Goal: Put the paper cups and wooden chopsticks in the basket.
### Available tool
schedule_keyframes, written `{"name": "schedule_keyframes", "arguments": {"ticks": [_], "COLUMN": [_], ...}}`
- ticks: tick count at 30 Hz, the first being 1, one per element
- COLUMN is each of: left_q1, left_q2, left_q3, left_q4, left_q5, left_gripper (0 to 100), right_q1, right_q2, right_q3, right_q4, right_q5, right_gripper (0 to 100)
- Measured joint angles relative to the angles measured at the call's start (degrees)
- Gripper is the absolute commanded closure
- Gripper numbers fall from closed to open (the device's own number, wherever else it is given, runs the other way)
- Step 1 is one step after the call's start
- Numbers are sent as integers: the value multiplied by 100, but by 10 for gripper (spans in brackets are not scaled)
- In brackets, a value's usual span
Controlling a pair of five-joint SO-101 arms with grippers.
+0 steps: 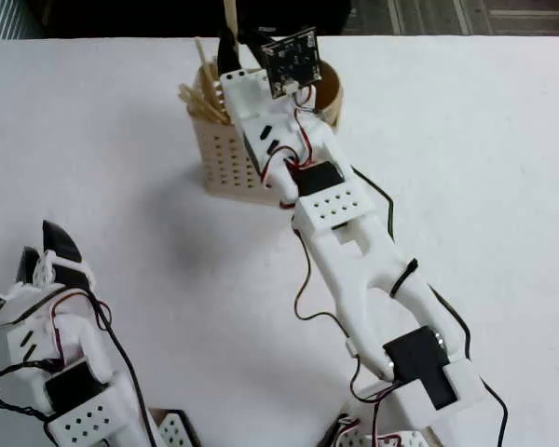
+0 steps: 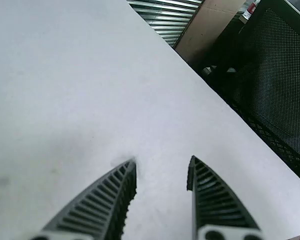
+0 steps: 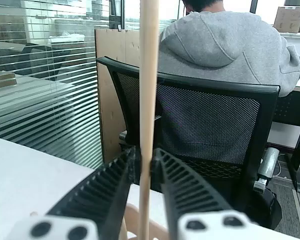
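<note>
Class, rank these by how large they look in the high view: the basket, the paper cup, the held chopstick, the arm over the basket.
1. right arm
2. basket
3. paper cup, mostly hidden by the arm, so unsure
4. held chopstick

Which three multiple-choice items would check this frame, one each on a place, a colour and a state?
1. The right gripper is: A. over the basket; B. down at the near edge; C. on the floor.
2. The table is: A. green; B. white; C. black.
3. The right gripper is: A. open, empty; B. shut on nothing; C. shut on a chopstick.
Answers: 1 A, the high view shows it above the basket; 2 B, its bare top is white; 3 C, its fingers clamp the upright chopstick in the right wrist view.
</note>
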Motion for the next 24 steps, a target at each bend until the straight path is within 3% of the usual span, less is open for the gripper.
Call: {"name": "schedule_keyframes", "arguments": {"ticks": [5,10,18,24], "left_q1": [0,0,0,0], "left_q2": [0,0,0,0], "left_q3": [0,0,0,0], "left_q4": [0,0,0,0], "left_q5": [0,0,0,0], "left_gripper": [824,824,826,827], "right_q1": [0,-62,-132,-229], "right_q2": [-360,-1345,-3200,-4976], "right_q3": [53,53,686,1829], "right_q4": [747,1679,3560,4343], "right_q5": [0,0,0,0], "right_gripper": [864,988,981,981]}}
